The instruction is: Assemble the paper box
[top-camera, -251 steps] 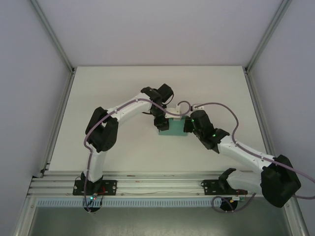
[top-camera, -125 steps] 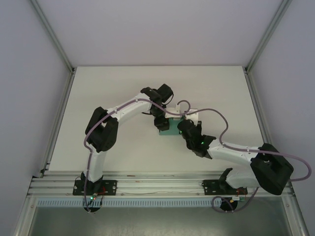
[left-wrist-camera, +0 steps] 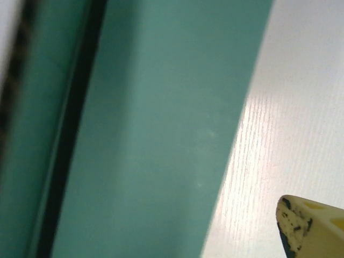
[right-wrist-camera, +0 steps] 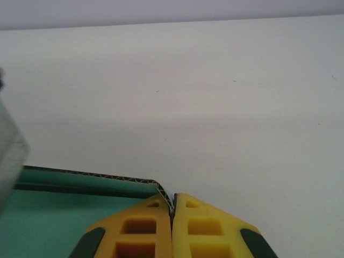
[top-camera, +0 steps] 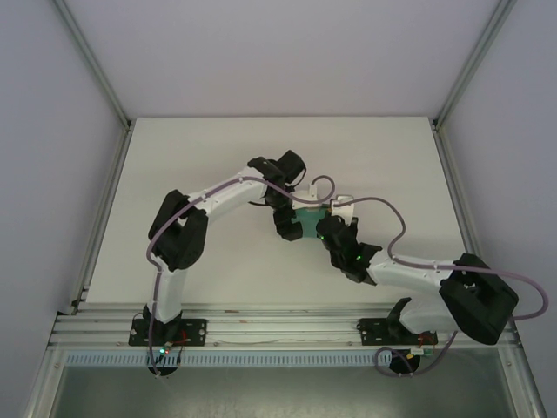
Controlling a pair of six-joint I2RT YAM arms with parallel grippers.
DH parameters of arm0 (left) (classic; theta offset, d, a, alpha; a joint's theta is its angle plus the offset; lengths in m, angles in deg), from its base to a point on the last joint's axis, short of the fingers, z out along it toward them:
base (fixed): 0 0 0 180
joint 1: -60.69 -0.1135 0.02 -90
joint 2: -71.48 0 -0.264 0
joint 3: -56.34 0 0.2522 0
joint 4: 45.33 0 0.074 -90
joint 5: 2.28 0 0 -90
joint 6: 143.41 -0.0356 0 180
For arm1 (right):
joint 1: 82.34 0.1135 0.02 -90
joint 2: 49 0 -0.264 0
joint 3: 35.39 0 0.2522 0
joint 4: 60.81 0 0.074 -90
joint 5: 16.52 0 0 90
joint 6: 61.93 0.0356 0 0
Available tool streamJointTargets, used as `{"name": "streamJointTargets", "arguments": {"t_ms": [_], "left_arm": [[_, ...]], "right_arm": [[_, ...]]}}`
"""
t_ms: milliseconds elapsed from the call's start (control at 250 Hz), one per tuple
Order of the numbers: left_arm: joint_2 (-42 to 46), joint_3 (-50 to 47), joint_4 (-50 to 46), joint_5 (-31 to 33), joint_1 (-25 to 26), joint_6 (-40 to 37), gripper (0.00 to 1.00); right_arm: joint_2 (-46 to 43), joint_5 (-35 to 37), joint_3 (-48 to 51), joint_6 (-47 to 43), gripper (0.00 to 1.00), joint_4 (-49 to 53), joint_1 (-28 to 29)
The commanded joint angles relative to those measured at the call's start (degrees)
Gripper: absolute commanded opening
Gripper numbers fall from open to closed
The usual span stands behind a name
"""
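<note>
Paper box [top-camera: 307,221] of teal card lies around the middle of the counter [top-camera: 191,157], well away from every edge, wedged between the two wrists that meet over it. From above, little of it shows: a small teal patch between the left gripper [top-camera: 287,226] on its left side and the right gripper [top-camera: 327,228] on its right.

The left wrist camera sits very close to the card [left-wrist-camera: 156,134]: a broad flat teal panel runs up the view, with a dark slit along its left side and a narrower teal strip beyond that. One cream fingertip [left-wrist-camera: 306,226] with dark marks pokes in at the lower right, over bare white counter [left-wrist-camera: 290,107] and clear of the card's edge. The left jaws stand wide apart and grip nothing.

On the right wrist camera the yellow jaws of the right gripper [right-wrist-camera: 172,200] are pressed together. The box's [right-wrist-camera: 54,220] corrugated top edge runs in from the left and bends down into the seam between them, where a thin sliver of card shows, so they are clamped on that corner. Beyond lies open counter [right-wrist-camera: 188,97].
</note>
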Motion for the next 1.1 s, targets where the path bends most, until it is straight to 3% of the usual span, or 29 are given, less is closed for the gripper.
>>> {"name": "streamJointTargets", "arguments": {"t_ms": [0,240,388,524,592,728,787,899,1095], "left_arm": [[5.5,-2.6,3.3,0.8,0.3,4.8,1.0],[15.1,-11.9,11.7,10.1,-2.3,12.0,1.0],[15.2,-12.1,11.7,7.9,-6.8,16.9,1.0],[14.0,-10.6,10.9,5.2,-7.5,16.9,0.99],[13.2,-9.6,10.5,4.3,-7.5,16.4,0.92],[12.2,-8.2,9.0,4.4,-7.5,17.6,0.62],[12.4,-9.0,9.1,4.3,-7.5,18.0,0.57],[13.5,-11.0,10.2,5.6,-7.4,19.6,0.38],[14.5,-12.3,10.6,8.6,-7.3,23.7,0.33]], "right_arm": [[2.9,-1.7,1.7,1.7,0.0,5.0,0.9],[2.6,-3.5,0.7,0.0,0.0,6.9,1.3],[2.3,-4.8,0.3,-1.7,0.0,7.4,1.3],[2.9,-6.6,-0.6,-3.3,0.0,8.2,1.3],[3.7,-6.7,-1.0,-3.7,0.0,8.4,1.3],[4.8,-6.6,-2.1,-3.8,0.0,9.6,1.5],[5.3,-6.5,-2.4,-3.7,0.0,9.7,1.6],[6.0,-6.3,-3.2,-3.8,0.0,10.6,1.8],[6.9,-6.0,-4.3,-3.8,0.0,11.5,2.1]]}}
